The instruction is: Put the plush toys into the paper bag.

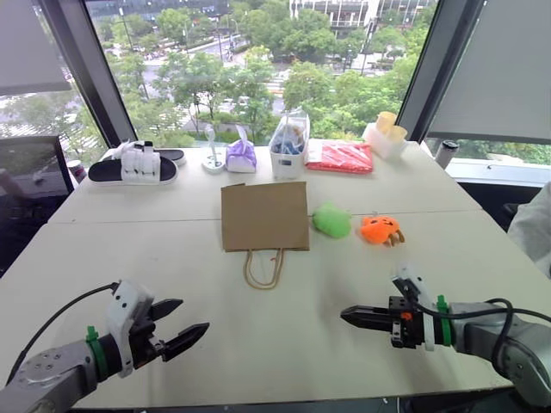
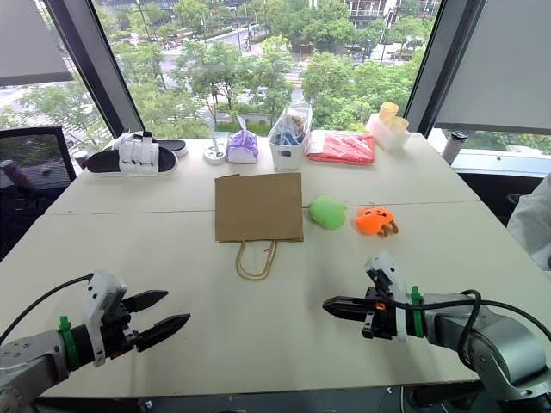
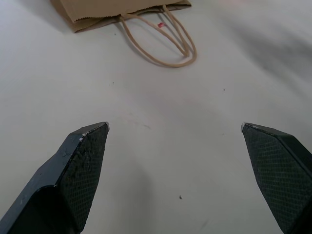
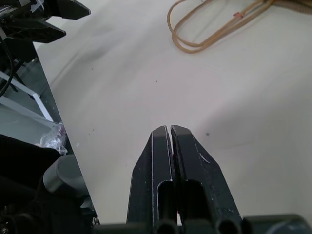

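In my left wrist view the paper bag [image 3: 122,7] is cut by the edge, so I see just its lower border and the handles [image 3: 163,41]. The contents of the clear container [image 1: 288,144] are too small to tell. At the right edge a person's sleeve [image 1: 535,225] is cut off.

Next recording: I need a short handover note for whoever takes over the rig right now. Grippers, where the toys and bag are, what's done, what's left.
Left gripper: open, empty, over bare table.
Right gripper: shut, holding nothing.
Paper bag: lying flat mid-table, handles toward the robot.
Green plush toy: on the table just right of the bag.
Orange plush toy: right of the green one.
Done: nothing; both toys are outside the bag.
Left: open the bag, put both toys in.
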`<state>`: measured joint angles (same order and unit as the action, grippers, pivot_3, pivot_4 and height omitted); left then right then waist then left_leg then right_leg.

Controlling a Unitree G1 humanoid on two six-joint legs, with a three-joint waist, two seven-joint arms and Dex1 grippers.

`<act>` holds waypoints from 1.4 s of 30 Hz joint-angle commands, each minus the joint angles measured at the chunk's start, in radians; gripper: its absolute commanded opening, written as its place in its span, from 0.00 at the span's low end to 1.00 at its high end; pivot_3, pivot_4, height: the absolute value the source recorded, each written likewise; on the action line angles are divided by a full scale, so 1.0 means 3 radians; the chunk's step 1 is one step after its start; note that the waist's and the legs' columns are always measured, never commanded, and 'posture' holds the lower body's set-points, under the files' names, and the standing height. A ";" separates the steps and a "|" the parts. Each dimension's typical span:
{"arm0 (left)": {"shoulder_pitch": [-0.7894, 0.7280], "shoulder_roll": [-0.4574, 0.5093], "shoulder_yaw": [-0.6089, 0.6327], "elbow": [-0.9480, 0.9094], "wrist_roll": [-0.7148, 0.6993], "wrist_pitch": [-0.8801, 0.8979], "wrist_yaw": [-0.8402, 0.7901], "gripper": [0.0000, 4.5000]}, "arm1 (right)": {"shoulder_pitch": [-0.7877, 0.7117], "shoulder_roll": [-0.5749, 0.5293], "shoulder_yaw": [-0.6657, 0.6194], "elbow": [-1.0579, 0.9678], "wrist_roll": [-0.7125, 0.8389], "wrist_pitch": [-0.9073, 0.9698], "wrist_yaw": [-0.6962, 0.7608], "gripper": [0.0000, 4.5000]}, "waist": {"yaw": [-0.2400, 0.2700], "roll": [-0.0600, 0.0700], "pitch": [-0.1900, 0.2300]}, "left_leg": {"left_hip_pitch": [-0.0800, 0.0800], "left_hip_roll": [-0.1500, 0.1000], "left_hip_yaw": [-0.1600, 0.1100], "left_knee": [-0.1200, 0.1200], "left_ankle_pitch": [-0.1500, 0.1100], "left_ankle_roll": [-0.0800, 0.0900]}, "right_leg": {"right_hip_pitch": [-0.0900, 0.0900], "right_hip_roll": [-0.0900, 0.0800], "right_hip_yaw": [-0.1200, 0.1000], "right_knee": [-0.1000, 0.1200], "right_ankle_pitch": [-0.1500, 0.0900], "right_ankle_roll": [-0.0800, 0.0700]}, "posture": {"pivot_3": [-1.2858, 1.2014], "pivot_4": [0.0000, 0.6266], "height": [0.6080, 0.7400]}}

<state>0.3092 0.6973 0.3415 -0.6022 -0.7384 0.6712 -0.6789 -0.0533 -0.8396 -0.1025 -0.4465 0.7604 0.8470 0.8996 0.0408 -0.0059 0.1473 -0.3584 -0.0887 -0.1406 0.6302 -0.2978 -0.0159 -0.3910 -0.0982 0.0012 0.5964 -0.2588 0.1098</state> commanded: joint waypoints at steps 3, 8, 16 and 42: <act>-0.0098 -0.0066 0.0128 -0.0091 -0.0213 0.0068 0.0132 1.00 | -0.0056 0.0001 0.0007 -0.0026 0.0010 -0.0010 0.0022 0.01 | -0.0002 0.0000 0.0000 | 0.0000 0.0000 0.0000 0.0000 0.0000 0.0000 | 0.0000 0.0000 0.0000 0.0000 0.0000 0.0000 | 0.52 0.24 1.00; -0.0099 0.0001 0.0096 -0.0076 -0.0118 0.0027 0.0085 1.00 | -0.0026 0.0020 0.0006 -0.0068 0.0029 0.0000 -0.0014 0.01 | -0.0004 0.0000 0.0000 | 0.0000 0.0000 0.0000 -0.0001 0.0000 0.0000 | -0.0001 0.0000 0.0000 0.0000 0.0000 0.0000 | 0.52 0.24 1.00; -0.0286 0.0039 0.0069 0.0021 -0.0024 0.0006 0.0149 1.00 | -0.0020 0.0051 -0.0005 -0.0081 0.0046 0.0012 -0.0077 0.01 | 0.0000 0.0000 0.0000 | 0.0000 0.0000 0.0000 0.0000 0.0000 0.0000 | 0.0000 0.0000 0.0000 0.0000 0.0000 0.0000 | 0.52 0.24 1.00; -0.2605 0.0124 -0.1547 0.2751 0.2088 -0.2686 -0.0974 1.00 | -0.0290 0.0535 0.0278 -0.0429 0.0008 0.0047 -0.0639 0.01 | 0.0001 0.0000 0.0000 | -0.0004 -0.0002 -0.0001 -0.0001 0.0003 -0.0004 | -0.0005 0.0001 -0.0002 -0.0001 0.0006 0.0001 | 0.52 0.24 1.00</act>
<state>-0.4025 0.7572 -0.0790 0.1188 -0.1764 -0.0178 -0.9466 -0.1219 -0.7010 -0.0369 -0.5302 0.7656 0.8740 0.7297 0.0412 -0.0061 0.1474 -0.3595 -0.0895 -0.1408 0.6301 -0.2967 -0.0172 -0.3924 -0.0979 0.0005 0.5966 -0.2558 0.1119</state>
